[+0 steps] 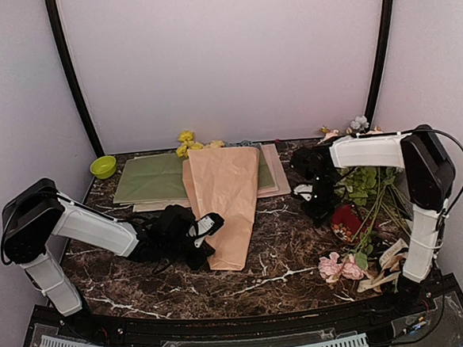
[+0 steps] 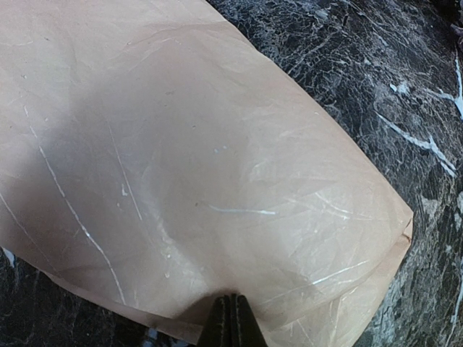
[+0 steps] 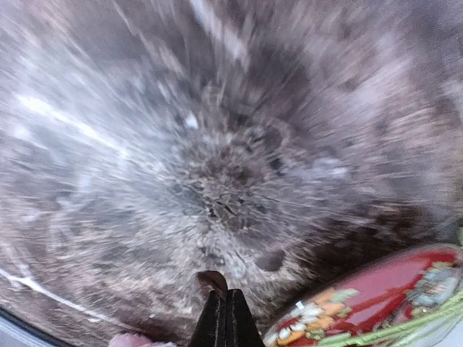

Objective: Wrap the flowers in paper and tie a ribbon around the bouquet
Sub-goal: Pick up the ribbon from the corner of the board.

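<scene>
I saw the left jaws pressed together at the left edge of the bouquet (image 1: 226, 194), a peach cone lying mid-desk (image 1: 289, 257) with its narrow end toward me. I couldn't tell whether they pinched the paper (image 2: 217, 159). Yellow flowers (image 1: 187, 142) showed past its far end. The right jaws were pressed together over the blurred desk, beside a red printed object (image 3: 376, 298).

We see matt, creased peach paper (image 2: 202, 166) on a glossy dark marble counter (image 1: 293, 256); the red tin (image 3: 376, 296) looks shiny.
</scene>
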`<state>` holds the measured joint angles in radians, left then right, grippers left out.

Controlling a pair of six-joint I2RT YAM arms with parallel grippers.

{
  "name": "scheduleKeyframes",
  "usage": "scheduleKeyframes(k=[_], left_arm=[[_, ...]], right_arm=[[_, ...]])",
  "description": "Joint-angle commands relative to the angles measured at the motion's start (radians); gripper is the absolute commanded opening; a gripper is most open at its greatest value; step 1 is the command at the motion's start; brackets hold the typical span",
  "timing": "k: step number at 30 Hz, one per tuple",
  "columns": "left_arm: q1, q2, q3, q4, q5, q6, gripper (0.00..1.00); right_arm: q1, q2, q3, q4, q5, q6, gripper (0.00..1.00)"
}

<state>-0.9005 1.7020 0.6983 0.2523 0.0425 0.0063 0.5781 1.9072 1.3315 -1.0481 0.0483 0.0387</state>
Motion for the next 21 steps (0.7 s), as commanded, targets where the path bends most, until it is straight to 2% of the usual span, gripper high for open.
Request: scheduleKeyframes(k=[1,6,10,12,14,16,21], left_arm=[[-0.005,0.055,-0.039,-0.165,0.043,0.008,0.0],[-0.005,0.056,-0.039,-0.165,0.045,0.008,0.0],[-0.005,0.058,-0.039,-0.165,0.045,0.007,0.0],[-0.005,0.059,-0.037,-0.165,0.047,0.007,0.0],[-0.005,0.06,-0.037,-0.166,0.048,0.008,0.0],[-0.005,0.059,-0.038,-0.166,0.048,0.008,0.0],[-0.005,0.057,-0.039,-0.165,0.05,0.008,0.0]], right_arm=[[-0.033,-0.177,0.153,0.038,0.014,0.048,0.0],[-0.098,-0.363,0.411,0.12,0.102,0.09,0.0],[-0.103,-0.529,0.556,0.341,0.081,0.064,0.0],[-0.104,-0.62,0.546,0.503,0.06,0.045,0.0],[-0.104,-0.734,0.458,0.734,0.018,0.02,0.0],[-0.104,-0.805,0.39,0.883,-0.008,0.003,0.0],[-0.104,-0.844,0.398,0.997,-0.049,-0.014,0.0]])
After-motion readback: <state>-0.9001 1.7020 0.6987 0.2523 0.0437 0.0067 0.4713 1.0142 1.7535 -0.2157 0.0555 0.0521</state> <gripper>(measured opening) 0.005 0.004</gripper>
